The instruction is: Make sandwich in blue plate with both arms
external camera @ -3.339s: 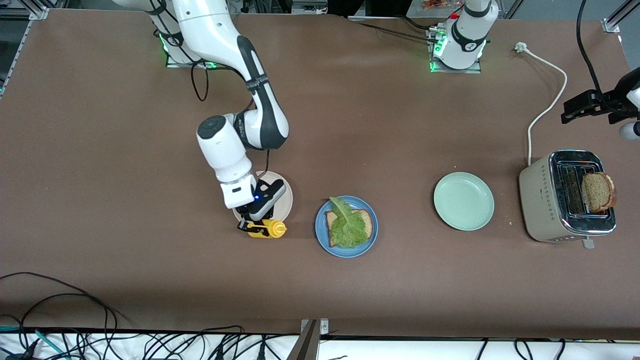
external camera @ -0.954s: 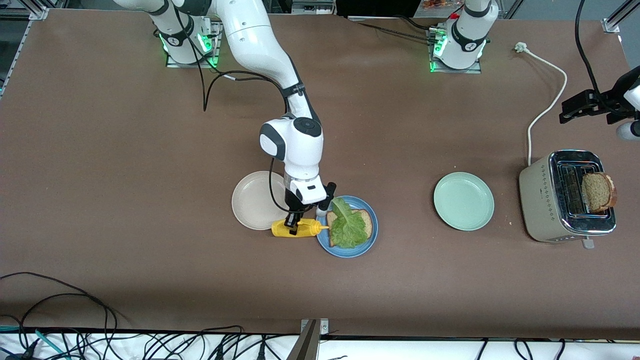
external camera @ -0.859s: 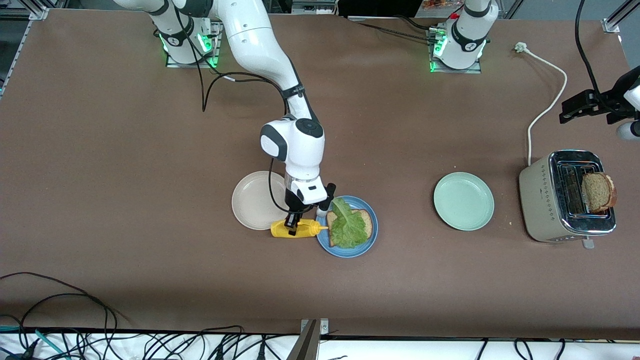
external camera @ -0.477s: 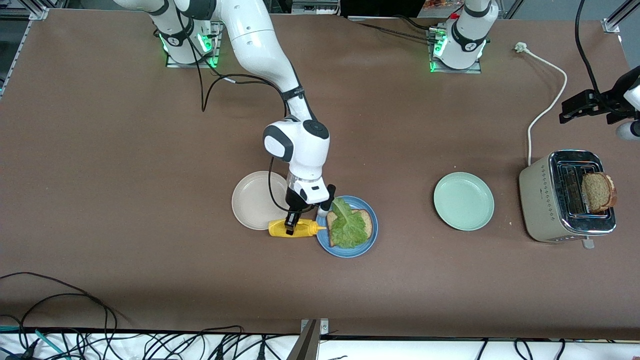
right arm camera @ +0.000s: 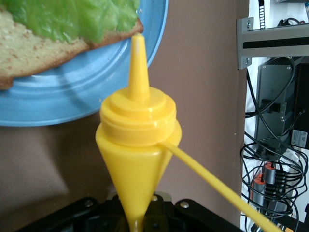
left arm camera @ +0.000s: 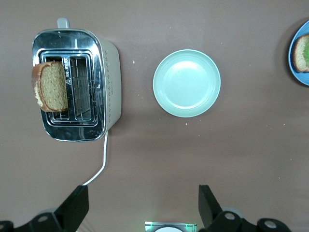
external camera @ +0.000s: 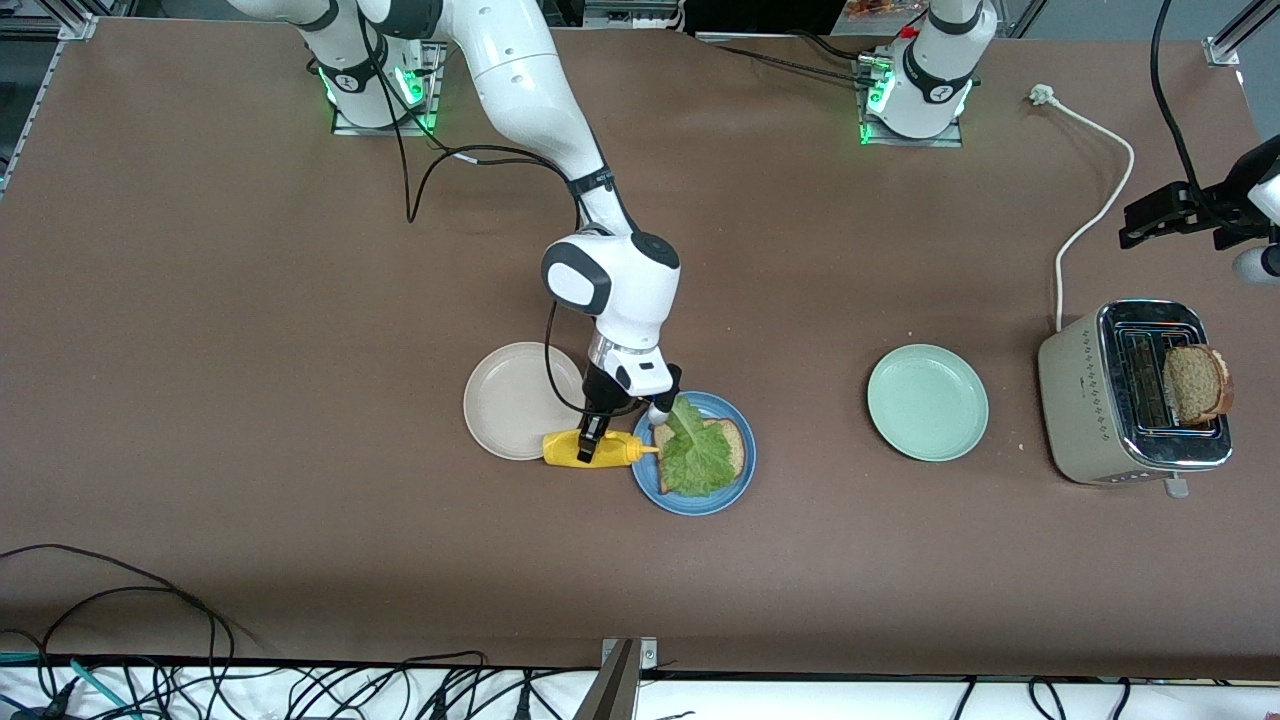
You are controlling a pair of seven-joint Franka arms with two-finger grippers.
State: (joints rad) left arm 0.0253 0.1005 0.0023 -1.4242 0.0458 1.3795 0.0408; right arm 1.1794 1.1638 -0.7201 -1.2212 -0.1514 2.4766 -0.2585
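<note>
Squeezing next: right gripper (external camera: pixel 590 447) pinches yellow mustard bottle (external camera: pixel 591 450), nozzle at blue plate (external camera: pixel 645 478) rim. Tip it over lettuce (external camera: pixel 697 456) on bread slice (external camera: pixel 735 440) w/o nudging. Left gripper (left arm camera: pixel 140 205) waits spread above toaster (external camera: pixel 1090 410).

- Front view: high, looking down across the table (external camera: pixel 300 300) at both arm bases; covers everything from the cream plate (external camera: pixel 510 400) to the toaster (external camera: pixel 1135 395).
- Left wrist view: well above the toaster (left arm camera: pixel 77 82), facing straight down; also takes in the mint plate (left arm camera: pixel 187 83) and an edge of the blue plate (left arm camera: pixel 295 43).
- Right wrist view: very close, along the yellow bottle (right arm camera: pixel 138 145) toward the blue plate (right arm camera: pixel 72 104).
- All three views share the blue plate (external camera: pixel 693 495).
</note>
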